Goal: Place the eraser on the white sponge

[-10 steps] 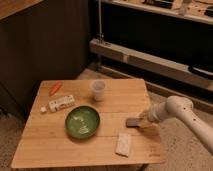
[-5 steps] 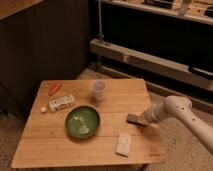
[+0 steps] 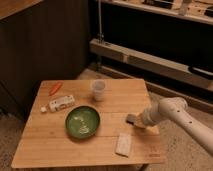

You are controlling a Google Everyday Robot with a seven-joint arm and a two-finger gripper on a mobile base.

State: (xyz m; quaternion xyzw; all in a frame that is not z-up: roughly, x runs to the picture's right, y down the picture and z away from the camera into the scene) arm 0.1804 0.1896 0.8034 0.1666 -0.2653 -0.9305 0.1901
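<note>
- A light wooden table [image 3: 50, 145] holds everything.
- At its far left corner lies an orange carrot [image 3: 55, 88], set at a slant.
- Nearer the front, a white box with red print [image 3: 61, 103] lies flat, with a small white cube [image 3: 44, 109] just beside its left end.
- A green bowl [image 3: 82, 121] sits upright near the table's middle, right of the box.
- A translucent cup [image 3: 98, 90] stands upright behind the bowl, toward the far edge.
- The white sponge [image 3: 123, 144] lies flat near the front edge, right of the bowl, with nothing on it.
- The eraser [image 3: 131, 119] rests on the table behind the sponge, apart from it.
- The gripper [image 3: 138, 121] is low at the eraser's right end, touching or nearly so; I cannot tell whether it is clamped on the eraser.
- The white arm [image 3: 175, 112] reaches in from the right.
</note>
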